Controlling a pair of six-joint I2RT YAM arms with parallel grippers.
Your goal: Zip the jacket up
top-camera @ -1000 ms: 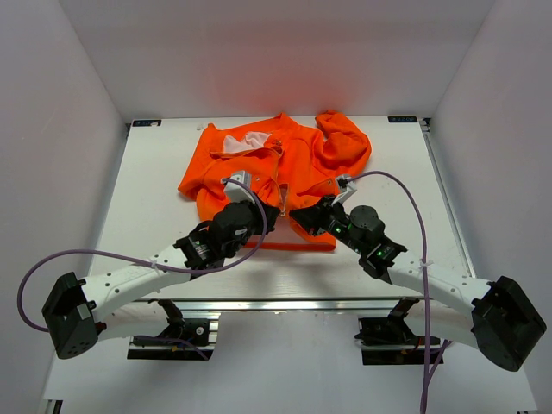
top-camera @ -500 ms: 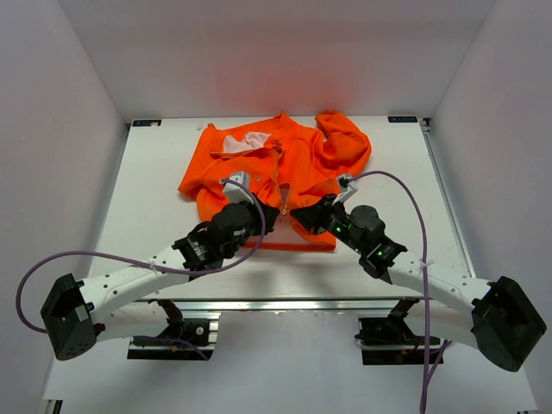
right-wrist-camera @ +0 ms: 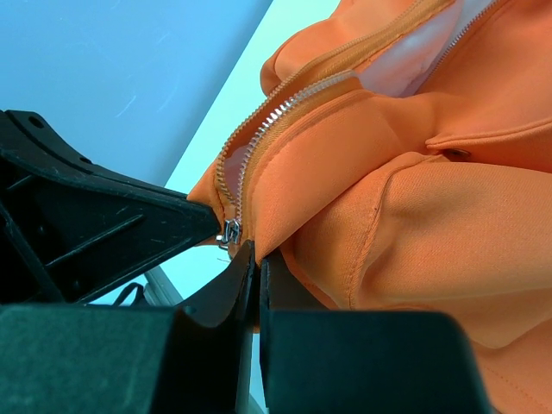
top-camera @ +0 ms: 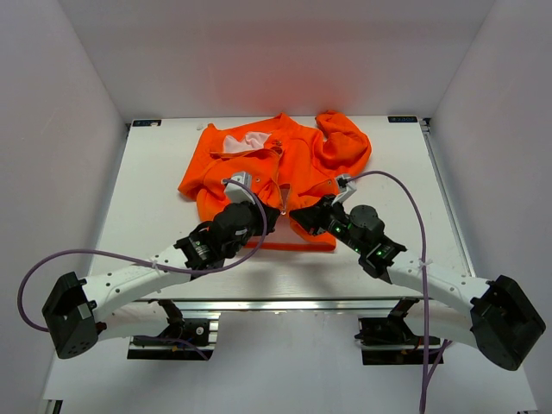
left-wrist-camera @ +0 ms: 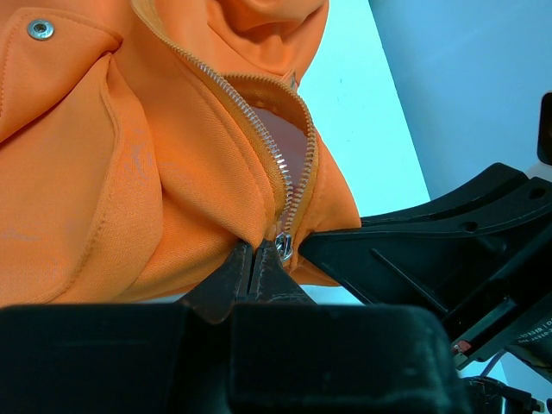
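The orange jacket [top-camera: 289,164] lies crumpled at the back middle of the table, with pale lining showing at the collar. My left gripper [top-camera: 270,216] and right gripper [top-camera: 299,216] meet at its near hem, nearly touching. In the left wrist view my left gripper [left-wrist-camera: 253,259] is shut on the orange hem just left of the silver zipper slider [left-wrist-camera: 284,246]. The zipper teeth [left-wrist-camera: 259,129] part above it over pink lining. In the right wrist view my right gripper [right-wrist-camera: 256,256] is shut on the hem just right of the slider [right-wrist-camera: 230,231].
The white table [top-camera: 147,198] has walls on both sides and at the back. Each wrist view shows the other arm's black gripper body close by [left-wrist-camera: 431,250] [right-wrist-camera: 95,216]. Metal snap buttons [left-wrist-camera: 39,29] [right-wrist-camera: 455,153] sit on the jacket front. An orange hem strip [top-camera: 297,247] lies flat in front.
Both grippers have stayed in place, still pinching the hem. The rest of the jacket lies as before.
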